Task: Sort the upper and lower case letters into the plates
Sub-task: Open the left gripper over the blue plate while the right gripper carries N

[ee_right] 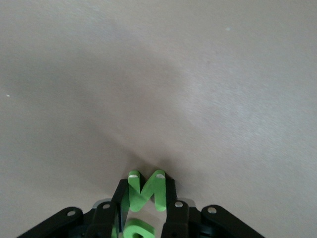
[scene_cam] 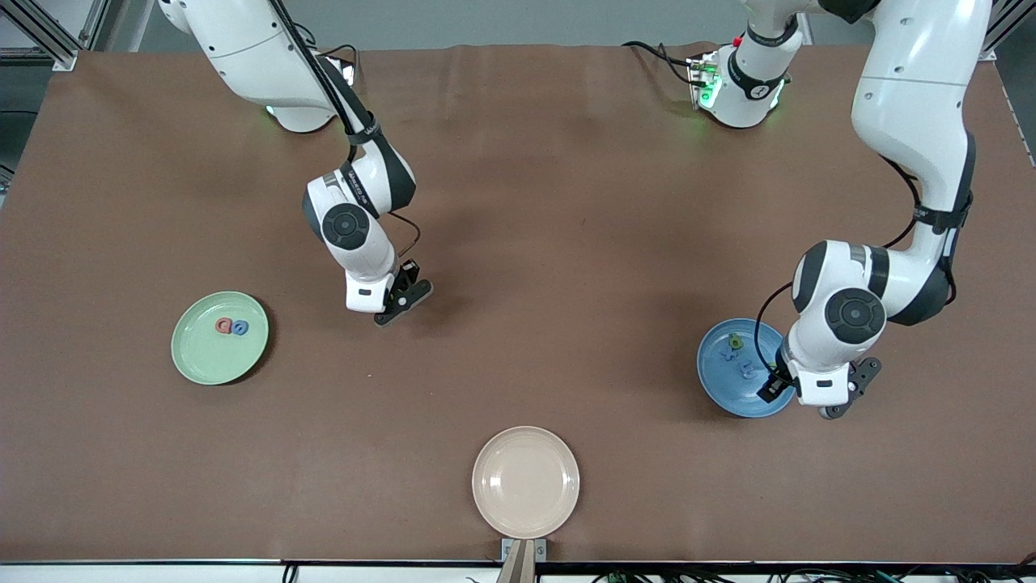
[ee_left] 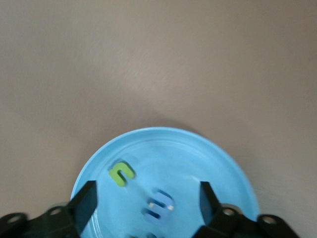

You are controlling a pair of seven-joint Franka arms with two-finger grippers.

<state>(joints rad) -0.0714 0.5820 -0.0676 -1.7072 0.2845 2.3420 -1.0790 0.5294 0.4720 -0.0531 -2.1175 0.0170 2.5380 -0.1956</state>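
Right gripper [ee_right: 146, 198], left of centre in the front view, is clamped on a green plastic letter [ee_right: 144, 191], light and stiff, best pinched across its side edges, while the left gripper [ee_left: 147, 198] hangs spread over the blue plate [ee_left: 198, 158] at right.

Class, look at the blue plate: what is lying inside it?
Inside the blue plate lie a green letter and two blue letters. The open left gripper over the plate covers part of it, so anything under it stays unseen.
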